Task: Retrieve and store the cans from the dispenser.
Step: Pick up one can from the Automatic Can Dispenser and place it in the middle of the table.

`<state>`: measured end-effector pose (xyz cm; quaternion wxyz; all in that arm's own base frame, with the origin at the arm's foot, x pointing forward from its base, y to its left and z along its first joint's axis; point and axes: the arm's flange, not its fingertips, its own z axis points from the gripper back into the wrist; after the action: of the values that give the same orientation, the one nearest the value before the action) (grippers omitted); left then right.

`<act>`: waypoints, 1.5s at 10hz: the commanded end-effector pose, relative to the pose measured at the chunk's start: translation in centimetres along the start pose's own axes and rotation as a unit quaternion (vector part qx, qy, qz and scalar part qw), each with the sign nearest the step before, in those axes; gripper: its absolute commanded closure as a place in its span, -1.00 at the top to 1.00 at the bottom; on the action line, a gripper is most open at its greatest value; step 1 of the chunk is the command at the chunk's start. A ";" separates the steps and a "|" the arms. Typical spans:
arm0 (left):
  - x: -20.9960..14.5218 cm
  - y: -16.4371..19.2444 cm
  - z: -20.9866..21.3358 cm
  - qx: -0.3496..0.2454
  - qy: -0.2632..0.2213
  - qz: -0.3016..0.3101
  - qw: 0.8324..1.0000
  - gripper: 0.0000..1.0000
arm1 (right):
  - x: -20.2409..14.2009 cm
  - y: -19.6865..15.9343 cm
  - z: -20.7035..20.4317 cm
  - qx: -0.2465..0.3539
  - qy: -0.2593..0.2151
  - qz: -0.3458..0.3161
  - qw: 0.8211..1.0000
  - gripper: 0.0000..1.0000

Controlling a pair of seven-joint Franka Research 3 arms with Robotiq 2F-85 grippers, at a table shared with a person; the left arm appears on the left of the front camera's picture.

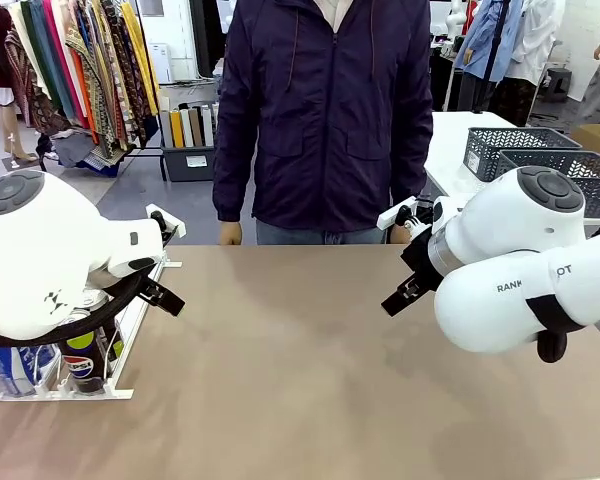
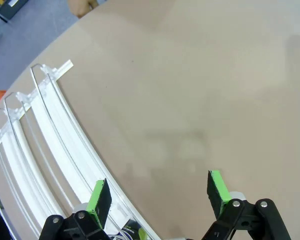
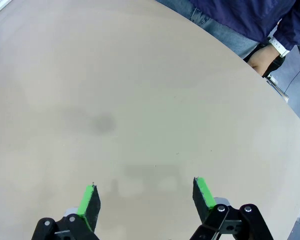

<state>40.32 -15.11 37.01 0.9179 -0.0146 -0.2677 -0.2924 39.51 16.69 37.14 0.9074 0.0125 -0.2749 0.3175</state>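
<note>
Standing at the near end of the dispenser [image 1: 50,393], the cans [image 1: 80,365] sit at the table's [image 1: 300,390] near-left corner in the front view, just behind the low front lip. One blue can with white lettering and two black cans with green-yellow bands can be made out. The left arm covers the rest, so the count is not established. They appear to be upright, long axis vertical, and the black cans' tops show.

The dispenser's long axis runs from the robot's edge toward the person [image 1: 325,110], leaning slightly right, with the lip facing the robot.

The left wrist view adds what the front view hides: the rails [image 2: 45,150] sweeping away in parallel lanes to clear cross tabs at their far end. A sliver of green and yellow at the bottom edge is probably a can top. The left gripper [image 2: 157,192] hangs over the dispenser's inner rail and the bare table beside it, with its fingers spread wide and holding nothing.

The right wrist view shows the right gripper [image 3: 145,195] above bare tabletop, well apart from the dispenser, fingers likewise spread and empty. It also shows the person's hand [image 3: 262,62] at the far edge.
</note>
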 end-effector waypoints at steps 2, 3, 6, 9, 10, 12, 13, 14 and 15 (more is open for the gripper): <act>0.0 0.0 0.0 0.000 0.000 0.000 1.000 1.00 | 0.0 0.0 0.0 0.000 0.000 0.000 1.000 1.00; 0.0 0.0 0.0 0.000 0.000 0.000 1.000 1.00 | 0.0 0.0 0.0 0.000 0.000 0.000 1.000 1.00; 1.8 -0.7 6.7 -0.197 0.071 0.091 0.974 1.00 | 0.4 -2.3 4.7 0.212 0.059 -0.106 0.970 1.00; 1.0 4.4 16.3 -0.321 0.059 0.166 0.931 1.00 | -1.8 -7.8 15.1 0.430 -0.002 -0.188 0.883 1.00; -0.9 8.7 19.7 -0.350 0.012 0.241 0.905 1.00 | -4.2 -10.5 19.1 0.444 -0.064 -0.194 0.872 1.00; -7.5 17.7 23.9 -0.341 -0.106 0.377 0.855 1.00 | -10.6 -17.0 24.3 0.432 -0.178 -0.286 0.837 1.00; -11.6 21.0 24.4 -0.327 -0.135 0.443 0.824 1.00 | -13.5 -19.8 25.1 0.416 -0.218 -0.342 0.813 1.00; -15.9 23.1 24.2 -0.333 -0.146 0.488 0.794 1.00 | -16.8 -22.5 25.2 0.406 -0.253 -0.405 0.779 1.00; -20.9 24.5 23.8 -0.334 -0.174 0.533 0.757 1.00 | -20.1 -24.5 25.0 0.398 -0.287 -0.452 0.745 1.00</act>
<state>27.69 20.67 52.71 0.8300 -0.4807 -0.2367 0.1549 26.88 -18.98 53.72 0.7679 0.5615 -0.3065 -0.0351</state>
